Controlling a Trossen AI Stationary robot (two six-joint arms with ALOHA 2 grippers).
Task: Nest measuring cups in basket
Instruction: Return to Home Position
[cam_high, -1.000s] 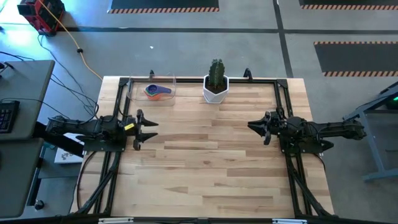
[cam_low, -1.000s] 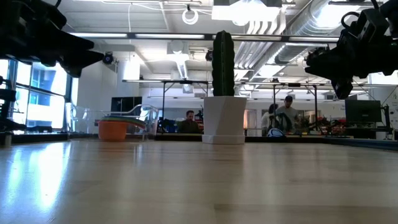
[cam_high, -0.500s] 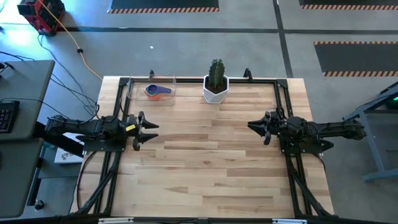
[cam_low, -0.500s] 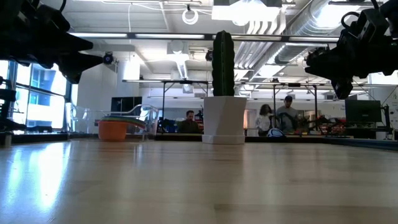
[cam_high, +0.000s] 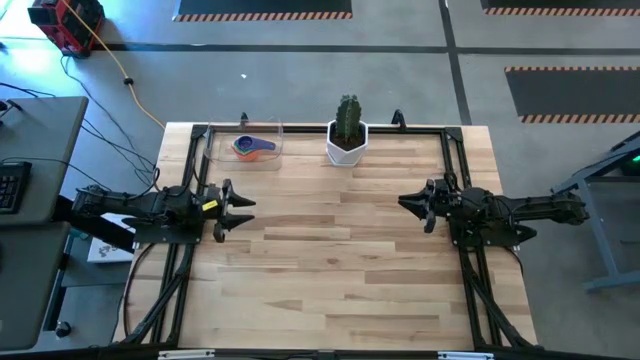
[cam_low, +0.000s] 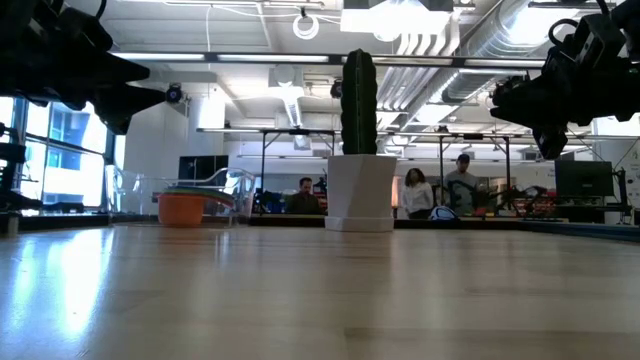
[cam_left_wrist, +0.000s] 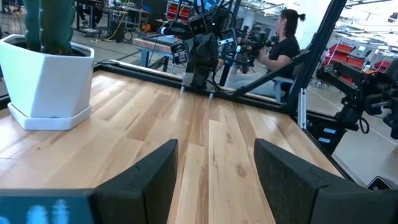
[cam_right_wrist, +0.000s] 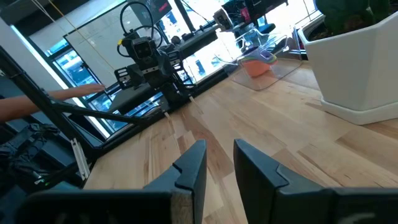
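Observation:
The measuring cups (cam_high: 252, 147) sit stacked inside the clear basket (cam_high: 245, 146) at the table's far left; orange and blue show from above, and an orange bowl (cam_low: 182, 208) shows in the low view. The basket rests by its bottom on the wood. My left gripper (cam_high: 240, 208) hovers level at the table's left side, open, its fingers wide apart (cam_left_wrist: 214, 149), with nothing between them. My right gripper (cam_high: 408, 205) hovers level at the right side, pointing at the left one. Its fingers stand a narrow gap apart (cam_right_wrist: 219, 146), empty. The right gripper is far from the basket, the left one only a short way from it.
A cactus in a white pot (cam_high: 347, 135) stands at the far edge's middle, right of the basket. Black frame rails (cam_high: 455, 160) run along the table's sides. Bare wood (cam_high: 330, 250) lies between the two grippers. People show in the room beyond the table.
My left gripper has rolled a little about the line it points along, staying where it was; in the low view both its fingers now show apart. My right arm has kept still. The cups and basket have not moved.

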